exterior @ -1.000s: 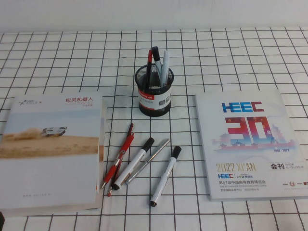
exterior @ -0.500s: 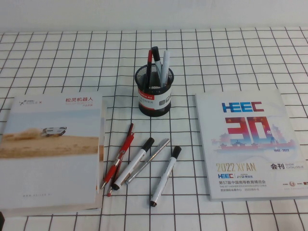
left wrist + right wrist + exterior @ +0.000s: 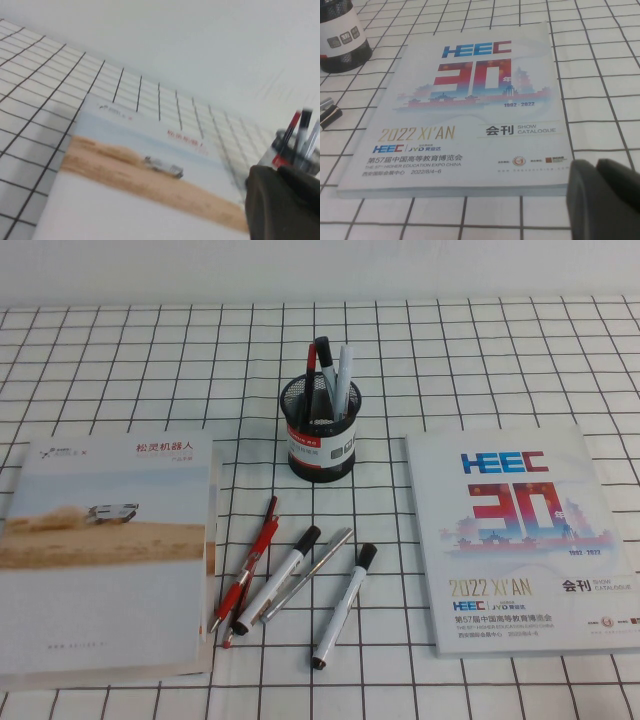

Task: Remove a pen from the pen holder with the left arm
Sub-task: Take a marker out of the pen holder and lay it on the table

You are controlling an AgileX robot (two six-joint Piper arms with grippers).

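Note:
The black mesh pen holder (image 3: 320, 436) stands upright mid-table with a red pen, a black-capped marker and a grey pen (image 3: 330, 372) sticking out of it. Neither arm shows in the high view. In the left wrist view my left gripper (image 3: 277, 170) is shut with nothing in it, above the left booklet (image 3: 150, 170). The holder (image 3: 280, 155) and its pens (image 3: 302, 129) lie beyond its fingertips, apart from them. In the right wrist view my right gripper (image 3: 594, 164) is shut and empty, near the front edge of the right catalogue (image 3: 470, 100). The holder (image 3: 340, 37) is far off.
Several loose pens and markers (image 3: 290, 580) lie in front of the holder. A desert-photo booklet (image 3: 105, 550) lies at the left and the HEEC catalogue (image 3: 525, 535) at the right. A marker tip (image 3: 327, 114) shows beside the catalogue.
A dark bit of the left arm at the bottom-left corner of the high view has slipped out of sight. Nothing on the table has moved.

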